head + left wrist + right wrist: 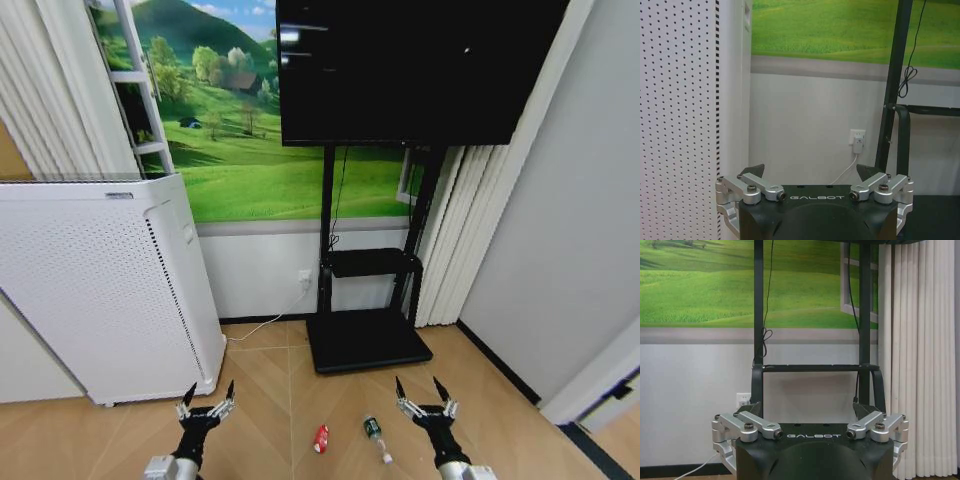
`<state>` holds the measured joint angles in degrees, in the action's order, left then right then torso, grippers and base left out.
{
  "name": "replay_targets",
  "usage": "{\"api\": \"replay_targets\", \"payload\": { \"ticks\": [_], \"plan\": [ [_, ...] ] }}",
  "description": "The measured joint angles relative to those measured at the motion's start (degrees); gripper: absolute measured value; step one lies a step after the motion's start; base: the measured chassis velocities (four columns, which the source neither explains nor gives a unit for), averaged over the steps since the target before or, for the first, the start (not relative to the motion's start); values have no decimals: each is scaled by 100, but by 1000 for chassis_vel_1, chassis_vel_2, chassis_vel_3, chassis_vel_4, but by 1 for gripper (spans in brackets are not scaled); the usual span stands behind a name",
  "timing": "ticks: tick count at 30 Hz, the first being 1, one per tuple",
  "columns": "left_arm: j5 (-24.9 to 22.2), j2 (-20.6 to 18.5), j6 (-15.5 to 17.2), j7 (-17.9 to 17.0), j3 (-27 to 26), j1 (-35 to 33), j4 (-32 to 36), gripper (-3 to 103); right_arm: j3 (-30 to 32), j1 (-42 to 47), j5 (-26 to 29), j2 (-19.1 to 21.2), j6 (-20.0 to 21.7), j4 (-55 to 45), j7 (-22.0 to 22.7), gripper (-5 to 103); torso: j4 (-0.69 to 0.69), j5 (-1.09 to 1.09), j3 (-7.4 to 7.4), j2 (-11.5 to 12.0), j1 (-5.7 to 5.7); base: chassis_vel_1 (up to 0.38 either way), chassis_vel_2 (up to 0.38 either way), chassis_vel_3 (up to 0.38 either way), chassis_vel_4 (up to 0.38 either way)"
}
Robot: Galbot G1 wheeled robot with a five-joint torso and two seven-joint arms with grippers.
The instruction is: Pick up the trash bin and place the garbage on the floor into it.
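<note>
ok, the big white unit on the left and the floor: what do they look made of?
White unit: looks like painted metal or hard plastic, matte, its front punched with rows of small round holes; which of the two isn't clear. Floor: wood or wood-look laminate, light tan planks in a herringbone pattern, slight sheen.

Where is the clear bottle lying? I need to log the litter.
Head view: the bottle lies on the wooden floor between the red can and the right gripper.
</note>
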<state>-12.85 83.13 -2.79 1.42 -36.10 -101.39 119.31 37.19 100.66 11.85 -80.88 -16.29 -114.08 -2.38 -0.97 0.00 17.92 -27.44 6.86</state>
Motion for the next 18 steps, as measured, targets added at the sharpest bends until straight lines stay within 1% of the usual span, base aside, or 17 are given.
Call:
{"api": "replay_targets", "payload": {
  "ticks": [5, 7, 8, 10, 18],
  "plan": [
    [10, 25, -10, 3, -19, -50, 32, 100, -66, -51, -76, -16, -91, 74, 6, 100, 0, 0, -65, 102, -35, 0, 0, 0, 0],
    [28, 48, -13, 3, -41, -82, 39, 100, -127, -102, -156, -42, -229, 128, -12, 100, 0, 0, -108, 169, -61, 0, 0, 0, 0],
    [28, 48, -13, 3, -41, -82, 39, 100, -127, -102, -156, -42, -229, 128, -12, 100, 0, 0, -108, 169, -61, 0, 0, 0, 0],
    [34, 67, -18, 4, -52, -104, 60, 100, -233, -178, -224, -84, -325, 181, 84, 100, 0, 0, -147, 231, -83, 0, 0, 0, 0],
    [93, 114, -23, 2, -59, -122, 66, 100, -340, -209, -262, -105, -345, 198, 178, 100, 0, 0, -242, 383, -141, 0, 0, 0, 0]
  ]
}}
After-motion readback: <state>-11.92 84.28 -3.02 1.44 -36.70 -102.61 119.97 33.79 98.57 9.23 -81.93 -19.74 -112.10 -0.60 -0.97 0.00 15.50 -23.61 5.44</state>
